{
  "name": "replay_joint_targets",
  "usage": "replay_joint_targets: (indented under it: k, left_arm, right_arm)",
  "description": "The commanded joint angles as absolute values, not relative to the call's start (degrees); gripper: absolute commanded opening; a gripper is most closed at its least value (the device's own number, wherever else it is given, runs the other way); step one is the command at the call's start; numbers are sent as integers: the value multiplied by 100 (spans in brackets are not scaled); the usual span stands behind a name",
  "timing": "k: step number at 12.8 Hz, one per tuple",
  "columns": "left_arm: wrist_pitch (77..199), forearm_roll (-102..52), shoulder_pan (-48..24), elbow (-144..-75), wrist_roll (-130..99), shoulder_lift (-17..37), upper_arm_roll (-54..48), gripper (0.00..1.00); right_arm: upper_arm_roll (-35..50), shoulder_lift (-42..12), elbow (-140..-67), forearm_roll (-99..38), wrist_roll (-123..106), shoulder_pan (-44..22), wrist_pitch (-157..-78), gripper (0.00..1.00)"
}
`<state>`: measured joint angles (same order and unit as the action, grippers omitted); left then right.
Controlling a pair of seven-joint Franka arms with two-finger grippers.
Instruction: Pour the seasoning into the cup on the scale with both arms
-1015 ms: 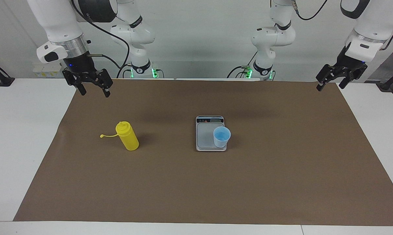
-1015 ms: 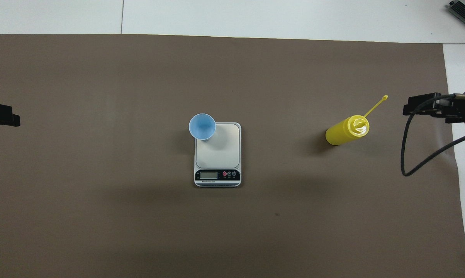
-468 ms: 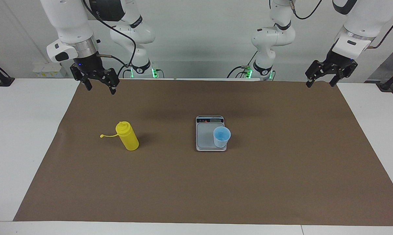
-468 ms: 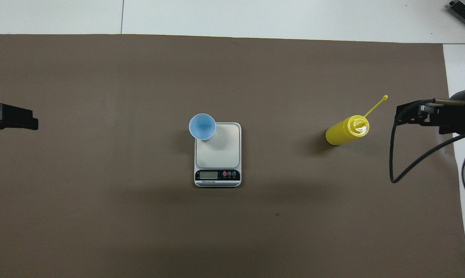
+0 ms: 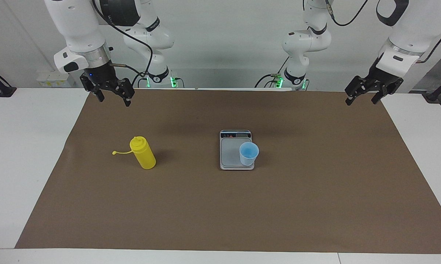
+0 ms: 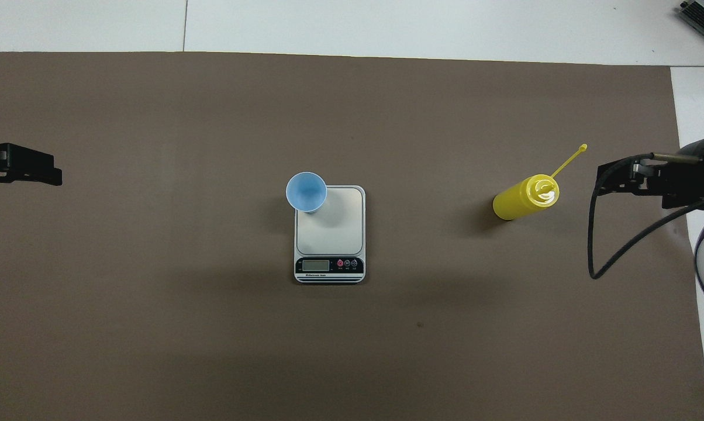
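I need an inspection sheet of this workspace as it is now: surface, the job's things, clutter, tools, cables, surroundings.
Surface: brown mat on a white table.
Job's things: yellow bottle upright on the mat, toward the right arm's end, cap strap off; blue cup on a corner of the scale.
Clutter: black ribbed object on the white table, off the mat.
Tools: right tool open, empty, raised over the mat's edge; left tool open, empty, raised over the mat's opposite edge.
Cables: black cable hangs from the right arm.
Surroundings: white wall.
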<state>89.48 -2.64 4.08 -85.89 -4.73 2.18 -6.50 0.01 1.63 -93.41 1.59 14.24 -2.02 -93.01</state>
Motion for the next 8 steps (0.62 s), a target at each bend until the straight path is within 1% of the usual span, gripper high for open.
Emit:
replay_joint_targets:
  k: [1, 3, 6, 8]
  left_arm:
    - [8578, -299, 501, -7665, -413, 870, -712, 100]
    - [8622, -334, 501, -7725, -404, 730, -686, 100]
    - [8814, -325, 483, -8172, -387, 528, -677, 100]
    - [8868, -308, 475, -8191, -404, 518, -677, 100]
  right_arm:
    - [53, 193, -9404, 185, 1433, -176, -9290, 100]
    - [53, 202, -9413, 176, 1433, -176, -9290, 100]
    - [53, 202, -9413, 176, 1433, -202, -9325, 100]
    - [53, 202, -9431, 176, 1433, -193, -9325, 100]
